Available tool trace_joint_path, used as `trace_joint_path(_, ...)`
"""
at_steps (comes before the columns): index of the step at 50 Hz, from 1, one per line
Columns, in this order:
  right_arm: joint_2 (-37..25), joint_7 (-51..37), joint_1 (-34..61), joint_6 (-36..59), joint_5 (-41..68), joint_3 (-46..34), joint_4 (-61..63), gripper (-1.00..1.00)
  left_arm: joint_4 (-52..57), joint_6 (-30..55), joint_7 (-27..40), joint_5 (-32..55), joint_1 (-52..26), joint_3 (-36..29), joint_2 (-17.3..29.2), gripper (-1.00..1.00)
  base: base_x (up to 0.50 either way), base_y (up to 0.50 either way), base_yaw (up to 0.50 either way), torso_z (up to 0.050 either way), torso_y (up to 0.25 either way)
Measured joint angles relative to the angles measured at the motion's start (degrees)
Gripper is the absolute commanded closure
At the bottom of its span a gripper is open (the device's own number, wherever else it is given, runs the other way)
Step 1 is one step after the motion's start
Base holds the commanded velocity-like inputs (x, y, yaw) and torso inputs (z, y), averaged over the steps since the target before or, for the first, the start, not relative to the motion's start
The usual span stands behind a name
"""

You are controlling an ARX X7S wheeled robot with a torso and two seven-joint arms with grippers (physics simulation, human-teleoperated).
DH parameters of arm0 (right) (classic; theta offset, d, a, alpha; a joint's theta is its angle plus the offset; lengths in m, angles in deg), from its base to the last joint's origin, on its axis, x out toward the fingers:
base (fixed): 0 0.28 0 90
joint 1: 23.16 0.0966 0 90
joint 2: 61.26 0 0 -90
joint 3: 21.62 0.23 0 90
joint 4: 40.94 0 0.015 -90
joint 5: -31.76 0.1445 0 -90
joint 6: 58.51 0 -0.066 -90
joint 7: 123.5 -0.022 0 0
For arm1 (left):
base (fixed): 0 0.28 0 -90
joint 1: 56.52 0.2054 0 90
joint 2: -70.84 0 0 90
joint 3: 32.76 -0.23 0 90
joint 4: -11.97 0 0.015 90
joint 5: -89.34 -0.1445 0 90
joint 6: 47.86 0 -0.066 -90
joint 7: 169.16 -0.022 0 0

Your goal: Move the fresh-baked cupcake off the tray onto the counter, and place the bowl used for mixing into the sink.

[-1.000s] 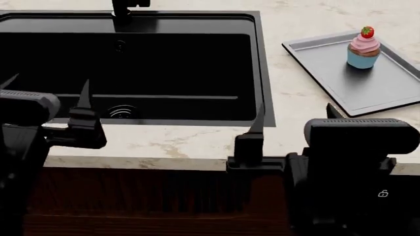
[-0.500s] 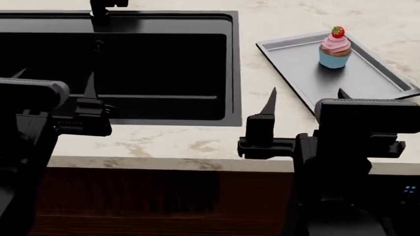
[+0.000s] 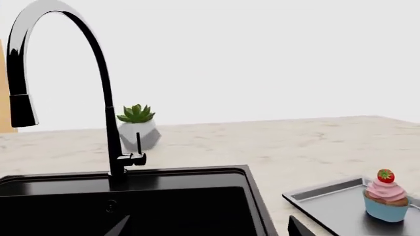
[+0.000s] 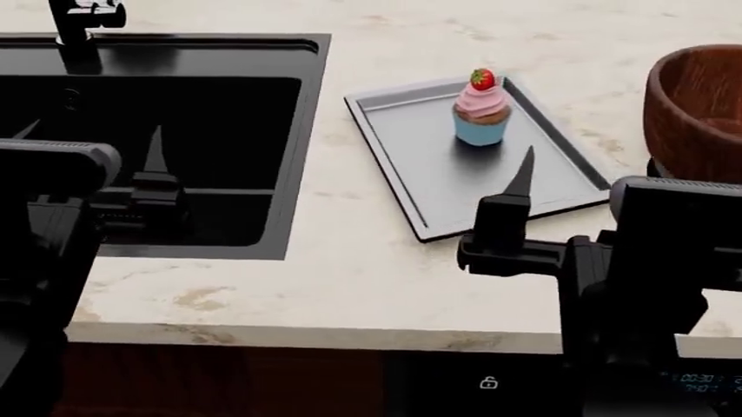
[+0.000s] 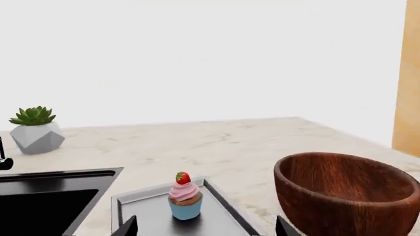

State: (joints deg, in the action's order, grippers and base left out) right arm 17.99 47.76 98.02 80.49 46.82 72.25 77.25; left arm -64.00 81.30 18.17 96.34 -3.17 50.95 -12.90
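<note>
Overhead head view; low counter-level wrists

a small green succulent (image 3: 135, 113) sits in a pale grey faceted pot (image 3: 139, 135) at the back of the stone surface, near the plain white wall (image 3: 262, 59). a tan wooden panel (image 5: 406, 73) stands upright at one edge of the right wrist view, beside that wall.
</note>
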Motion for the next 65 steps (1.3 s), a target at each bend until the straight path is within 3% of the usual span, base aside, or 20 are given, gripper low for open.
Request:
trace_joint_path(24, -2.04, -2.63, 1.19, 5.16, 1.36, 3.28, 5.33, -1.0, 0.05, -0.21, 1.11, 1.23, 0.0, -1.06, 0.85, -1.0, 0.03, -0.49, 0.0, 0.0, 0.0)
trace_joint_path(65, -2.75, -3.53, 3.12, 7.66, 3.68, 4.84, 4.86, -1.0, 0.07, -0.96, 3.06, 2.64, -0.07, -2.29, 2.12, -1.0, 0.44, -0.27, 0.0, 0.0, 0.0)
